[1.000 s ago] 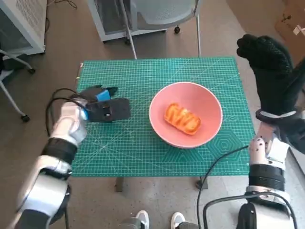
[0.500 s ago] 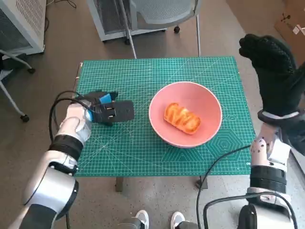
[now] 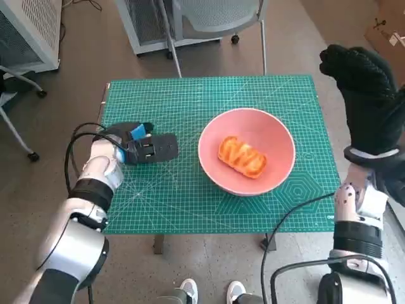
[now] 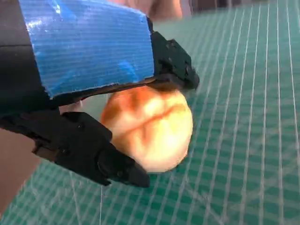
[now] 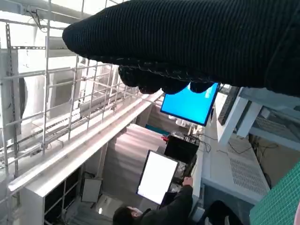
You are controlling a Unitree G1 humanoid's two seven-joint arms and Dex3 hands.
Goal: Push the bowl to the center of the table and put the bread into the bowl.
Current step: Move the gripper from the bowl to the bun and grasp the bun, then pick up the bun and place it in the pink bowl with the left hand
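We see the bread (image 3: pixel 241 158) lying in the bowl (image 3: pixel 279 142) right of the desk's (image 3: pixel 190 107) middle, both unmoved. Our left hand (image 3: pixel 149 147) has edged slightly bowlward, fingers closing on a small bun; right hand (image 3: pixel 362 88) stays raised, open.

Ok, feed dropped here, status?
Left hand low over the mat, closing on a small bun. Right hand raised, off table. Bread in bowl. Nothing in the way.

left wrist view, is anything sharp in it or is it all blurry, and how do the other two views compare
Left wrist view: the bread is soft and out of focus, the mat lines smear, and only the left hand looks fairly crisp. Head view: evenly lit and sharp, with the bowl clear and wide-angle bending at the edges. Right wrist view: the right hand is a dark band against bright, washed-out background light.
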